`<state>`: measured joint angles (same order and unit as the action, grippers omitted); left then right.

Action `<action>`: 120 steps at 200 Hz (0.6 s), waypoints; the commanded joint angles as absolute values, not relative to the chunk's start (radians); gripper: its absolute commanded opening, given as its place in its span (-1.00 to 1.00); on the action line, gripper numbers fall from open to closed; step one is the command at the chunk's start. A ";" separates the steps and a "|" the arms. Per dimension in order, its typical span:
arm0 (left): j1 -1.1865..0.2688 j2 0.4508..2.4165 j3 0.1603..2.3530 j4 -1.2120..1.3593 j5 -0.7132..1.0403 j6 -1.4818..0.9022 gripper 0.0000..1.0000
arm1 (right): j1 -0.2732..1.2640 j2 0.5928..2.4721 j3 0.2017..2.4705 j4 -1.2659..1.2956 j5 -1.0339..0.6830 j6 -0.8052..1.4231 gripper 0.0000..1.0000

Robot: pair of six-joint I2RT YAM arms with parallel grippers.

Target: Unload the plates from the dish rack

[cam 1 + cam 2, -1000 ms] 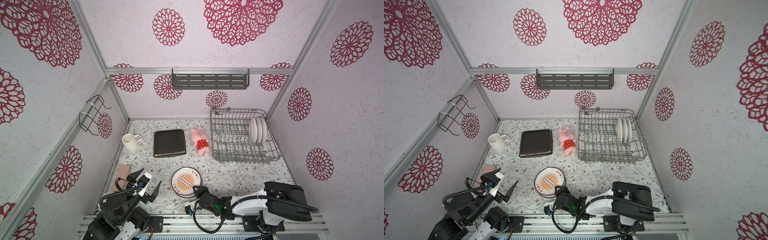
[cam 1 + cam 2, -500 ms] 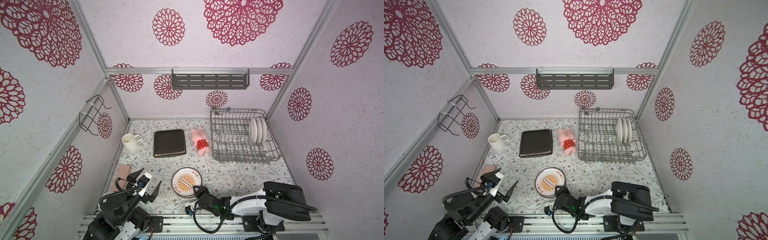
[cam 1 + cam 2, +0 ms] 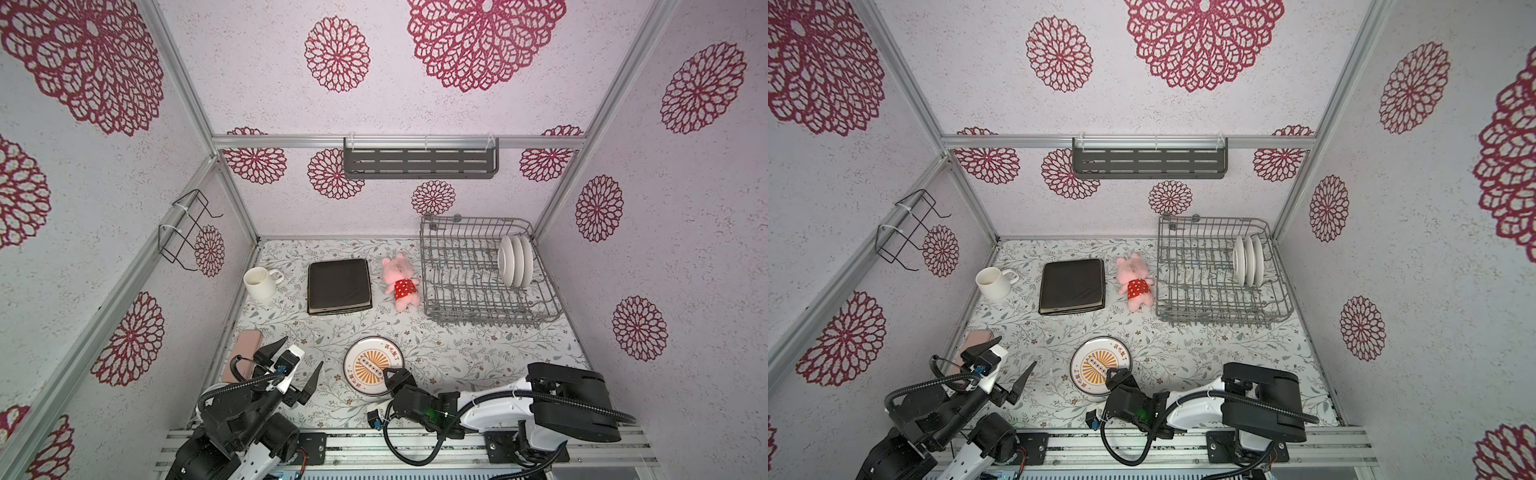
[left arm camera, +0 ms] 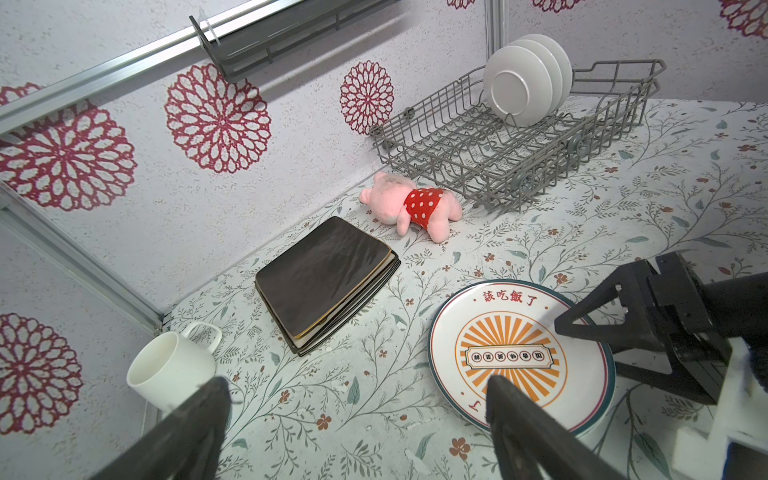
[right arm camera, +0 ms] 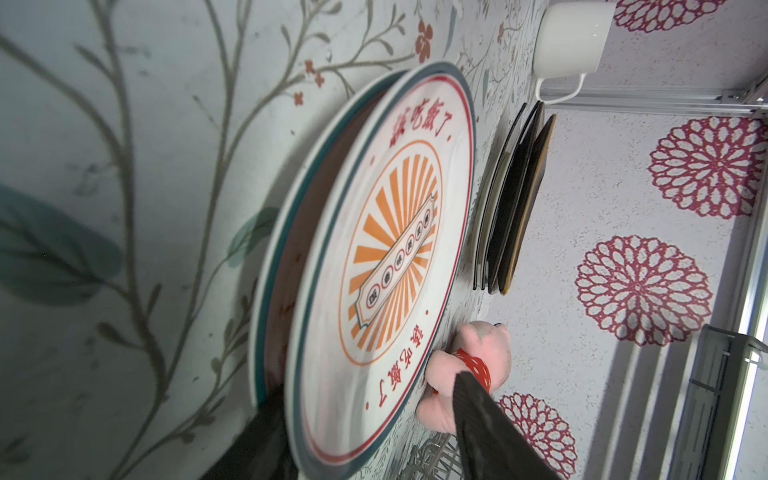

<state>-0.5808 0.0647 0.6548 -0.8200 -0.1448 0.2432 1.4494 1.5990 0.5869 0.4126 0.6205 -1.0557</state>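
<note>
right gripper [image 3: 391, 374] straddles the rim of the printed plate [image 3: 372, 365], jaws parted, likely releasing it before the dish rack [image 3: 478, 309]. left gripper [image 3: 301, 353] gapes idle. three white plates [image 3: 515, 259] stand racked.

Left tool [image 3: 302, 352] wide open, right tool [image 3: 392, 374] parted

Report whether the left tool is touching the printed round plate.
Apart. In both top views, bare tablecloth shows between the left tool and the printed round plate resting on another plate.
</note>
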 commanded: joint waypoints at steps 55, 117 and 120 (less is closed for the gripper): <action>-0.598 0.059 0.644 -0.791 -0.153 0.261 0.95 | 1.450 1.556 0.630 0.245 0.523 -0.965 0.33; -0.598 0.057 0.644 -0.790 -0.152 0.261 0.95 | 1.440 1.547 0.640 0.198 0.514 -0.959 0.36; -0.599 0.058 0.643 -0.790 -0.152 0.260 0.95 | 1.441 1.545 0.641 0.195 0.514 -0.957 0.36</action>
